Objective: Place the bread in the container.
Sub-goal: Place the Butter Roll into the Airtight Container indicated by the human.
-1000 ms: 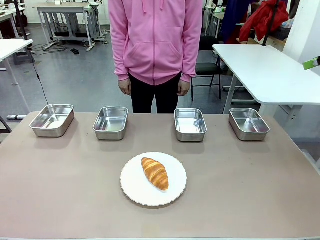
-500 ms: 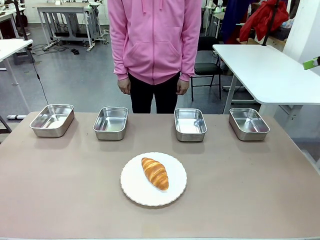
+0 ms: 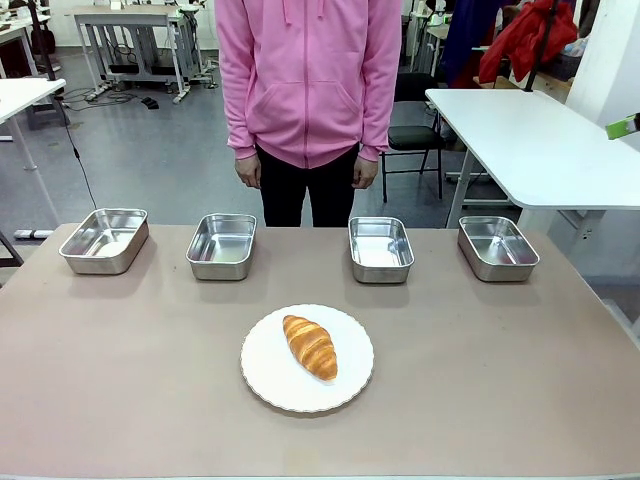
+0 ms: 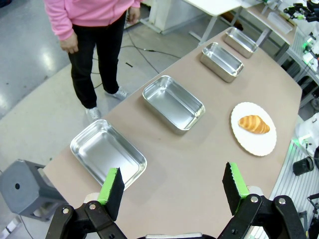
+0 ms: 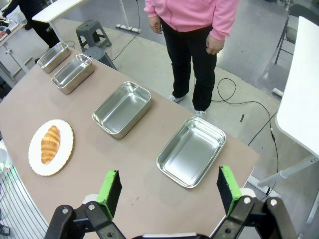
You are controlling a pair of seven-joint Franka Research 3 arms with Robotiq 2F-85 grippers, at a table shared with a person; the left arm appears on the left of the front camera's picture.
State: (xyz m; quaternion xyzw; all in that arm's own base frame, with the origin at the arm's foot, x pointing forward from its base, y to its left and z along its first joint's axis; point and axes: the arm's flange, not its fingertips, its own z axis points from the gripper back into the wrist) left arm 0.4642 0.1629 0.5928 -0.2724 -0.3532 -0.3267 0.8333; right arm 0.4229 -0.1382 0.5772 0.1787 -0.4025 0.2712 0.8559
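Front view gives me the brown bench [image 3: 120, 400], a person [image 3: 310, 80] in pink standing at its far side, four steel containers [image 3: 221, 246] in a far row, and the bread [image 3: 310, 346] lying on the white plate [image 3: 265, 385] nearer me, centre. On the wrist views my left fingers [image 4: 112, 186] and right fingers [image 5: 109, 191] stand wide apart, empty.

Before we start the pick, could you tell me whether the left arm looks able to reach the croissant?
Probably yes: the bread lies uncovered on the white plate, nothing over it, and the left gripper hangs open above the table, with only bare surface between them.
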